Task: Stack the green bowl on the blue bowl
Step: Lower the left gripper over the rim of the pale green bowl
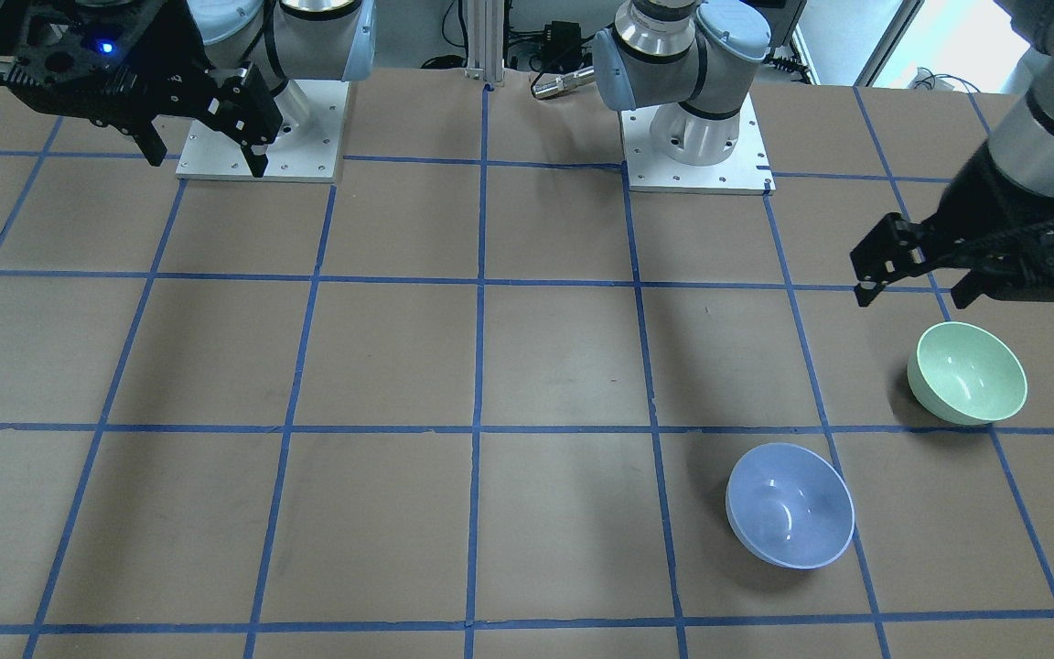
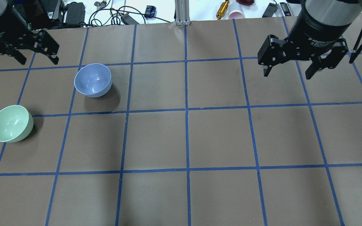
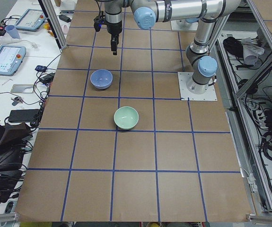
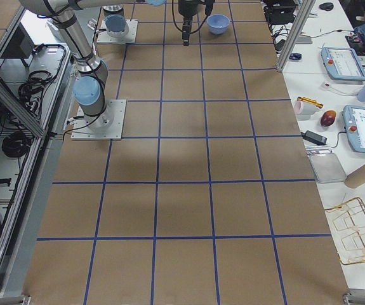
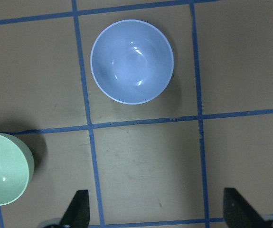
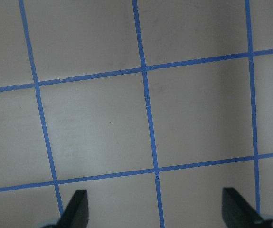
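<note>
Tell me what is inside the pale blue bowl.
Nothing: the round, glossy pale blue bowl is empty, its whole inside showing only light reflections. The glossy mint-green bowl sits apart. Only the table under the blue bowl's base is hidden.

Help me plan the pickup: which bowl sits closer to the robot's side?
The green bowl. It lies nearer the robot and further to its left, while the blue bowl sits further out, toward the operators' side.

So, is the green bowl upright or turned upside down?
Upright. The green bowl stands on its base with the opening up; its glossy inside shows, empty.
</note>
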You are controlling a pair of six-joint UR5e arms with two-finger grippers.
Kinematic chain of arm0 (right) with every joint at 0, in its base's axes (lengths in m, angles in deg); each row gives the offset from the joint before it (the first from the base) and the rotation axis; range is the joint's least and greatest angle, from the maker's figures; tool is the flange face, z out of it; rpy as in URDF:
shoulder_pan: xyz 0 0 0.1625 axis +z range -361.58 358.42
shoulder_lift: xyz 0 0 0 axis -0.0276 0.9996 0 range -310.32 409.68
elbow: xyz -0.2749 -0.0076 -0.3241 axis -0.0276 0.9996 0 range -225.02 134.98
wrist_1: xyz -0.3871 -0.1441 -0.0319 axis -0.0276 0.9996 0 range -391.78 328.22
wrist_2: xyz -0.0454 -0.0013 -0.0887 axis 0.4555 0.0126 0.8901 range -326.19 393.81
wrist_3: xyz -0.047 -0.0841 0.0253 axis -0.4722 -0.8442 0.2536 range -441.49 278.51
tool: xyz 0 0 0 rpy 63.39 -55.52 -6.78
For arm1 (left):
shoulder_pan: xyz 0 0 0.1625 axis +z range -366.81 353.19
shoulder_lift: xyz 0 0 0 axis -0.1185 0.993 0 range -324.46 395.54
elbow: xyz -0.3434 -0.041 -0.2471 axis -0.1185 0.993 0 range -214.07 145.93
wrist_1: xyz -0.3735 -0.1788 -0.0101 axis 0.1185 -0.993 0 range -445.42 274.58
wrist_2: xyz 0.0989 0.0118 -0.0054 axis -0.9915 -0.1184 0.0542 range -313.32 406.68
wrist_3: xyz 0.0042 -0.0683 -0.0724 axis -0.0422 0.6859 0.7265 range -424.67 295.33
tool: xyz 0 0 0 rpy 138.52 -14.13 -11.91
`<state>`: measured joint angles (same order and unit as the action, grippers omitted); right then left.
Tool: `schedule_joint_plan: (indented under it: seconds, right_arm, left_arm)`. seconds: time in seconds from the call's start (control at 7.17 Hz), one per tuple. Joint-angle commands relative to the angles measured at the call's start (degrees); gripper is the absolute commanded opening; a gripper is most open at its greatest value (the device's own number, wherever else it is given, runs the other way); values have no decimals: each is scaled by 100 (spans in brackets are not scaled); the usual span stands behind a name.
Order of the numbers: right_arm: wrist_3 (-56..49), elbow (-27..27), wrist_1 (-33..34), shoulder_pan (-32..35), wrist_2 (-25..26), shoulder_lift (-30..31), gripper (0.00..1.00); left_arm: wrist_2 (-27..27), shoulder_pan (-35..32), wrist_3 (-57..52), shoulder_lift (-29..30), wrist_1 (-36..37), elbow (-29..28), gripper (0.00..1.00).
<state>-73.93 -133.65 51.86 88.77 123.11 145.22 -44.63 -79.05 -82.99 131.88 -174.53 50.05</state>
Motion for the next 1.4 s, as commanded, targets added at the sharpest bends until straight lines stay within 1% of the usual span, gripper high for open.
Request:
schedule_joint_plan:
  seconds: [0.0, 0.28, 0.56, 0.7, 0.84, 0.98, 1.12, 1.26]
  right_arm:
    - [0, -5, 4, 0, 0, 0, 100]
    - [0, -5, -5, 0, 0, 0, 100]
    - [0, 4, 3, 0, 0, 0, 100]
    - [0, 4, 4, 0, 0, 0, 100]
    - [0, 4, 4, 0, 0, 0, 100]
    - [0, -5, 4, 0, 0, 0, 100]
    - [0, 4, -5, 0, 0, 0, 100]
    - [0, -5, -5, 0, 0, 0, 100]
  left_arm:
    - [-36, 752, -888, 288, 34, 26, 100]
    - [-1, 1779, -1645, 595, 52, 61, 100]
    - [34, 2379, -2488, 903, 297, 87, 100]
    - [34, 2521, -2866, 1061, 663, 253, 100]
    - [34, 2627, -3009, 1158, 1163, 481, 100]
    - [43, 2741, -3159, 1272, 1499, 596, 100]
    - [52, 2846, -3308, 1395, 1528, 615, 100]
    - [174, 2926, -3396, 1562, 1537, 615, 100]
